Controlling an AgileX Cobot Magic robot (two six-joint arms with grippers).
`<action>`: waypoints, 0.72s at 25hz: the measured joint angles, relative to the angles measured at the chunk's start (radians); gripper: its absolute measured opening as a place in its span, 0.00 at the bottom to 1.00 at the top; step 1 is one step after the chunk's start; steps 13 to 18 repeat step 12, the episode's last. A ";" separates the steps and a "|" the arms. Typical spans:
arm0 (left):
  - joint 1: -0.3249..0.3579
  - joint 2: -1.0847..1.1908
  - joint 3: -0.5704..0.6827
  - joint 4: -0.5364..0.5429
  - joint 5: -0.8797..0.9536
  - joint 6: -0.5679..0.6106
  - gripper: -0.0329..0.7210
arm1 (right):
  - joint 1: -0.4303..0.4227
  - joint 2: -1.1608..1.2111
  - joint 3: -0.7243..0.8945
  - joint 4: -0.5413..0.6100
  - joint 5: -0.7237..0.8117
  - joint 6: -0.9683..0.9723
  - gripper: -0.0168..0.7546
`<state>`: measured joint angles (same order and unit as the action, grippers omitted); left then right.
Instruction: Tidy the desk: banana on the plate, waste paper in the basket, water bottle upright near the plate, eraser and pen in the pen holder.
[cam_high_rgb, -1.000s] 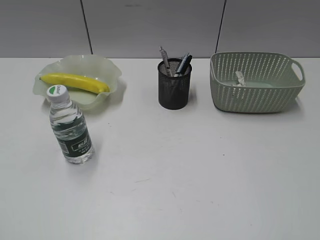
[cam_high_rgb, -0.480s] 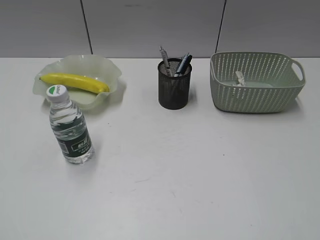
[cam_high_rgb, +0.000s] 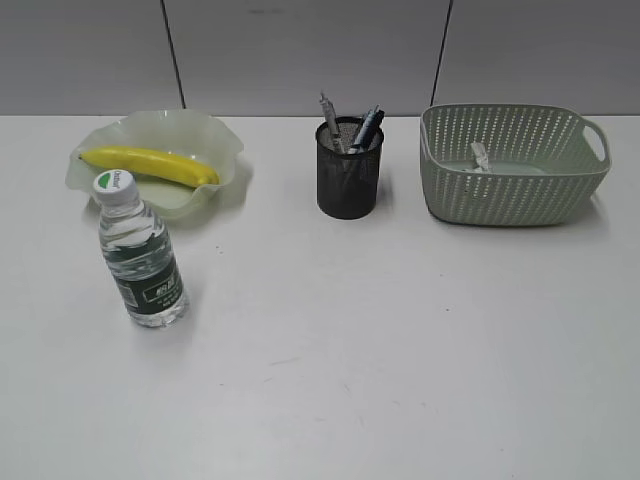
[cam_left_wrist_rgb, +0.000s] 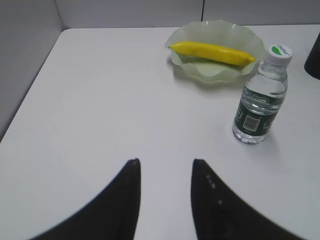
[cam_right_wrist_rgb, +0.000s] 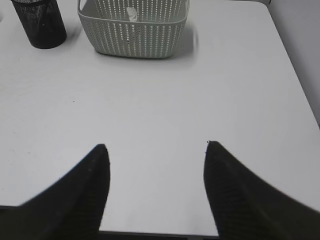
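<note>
Ext. view: banana (cam_high_rgb: 148, 164) lies in plate (cam_high_rgb: 215, 135), upper left of frame. Bottle (cam_high_rgb: 140, 251) upright on desk (cam_high_rgb: 400, 340), just below plate. Holder (cam_high_rgb: 349, 168) at top centre w/ pens (cam_high_rgb: 368, 128) sticking out. Basket (cam_high_rgb: 512, 163) upper right; paper (cam_high_rgb: 479, 157) inside.

L gripper (cam_left_wrist_rgb: 164, 172): fingers apart, empty, over bare desk, bottom of wrist frame. R gripper (cam_right_wrist_rgb: 156, 152): wide apart, empty, bottom of frame.
</note>
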<state>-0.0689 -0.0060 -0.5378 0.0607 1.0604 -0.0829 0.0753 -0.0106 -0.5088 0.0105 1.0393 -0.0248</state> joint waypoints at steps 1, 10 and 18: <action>0.000 0.000 0.000 0.000 0.000 0.000 0.38 | 0.000 0.000 0.000 0.000 0.000 0.000 0.64; 0.000 0.000 0.000 0.000 0.000 0.000 0.38 | 0.000 0.000 0.000 0.000 0.000 0.001 0.64; 0.000 0.000 0.000 0.000 0.000 0.000 0.38 | 0.000 0.000 0.000 0.000 0.000 0.001 0.64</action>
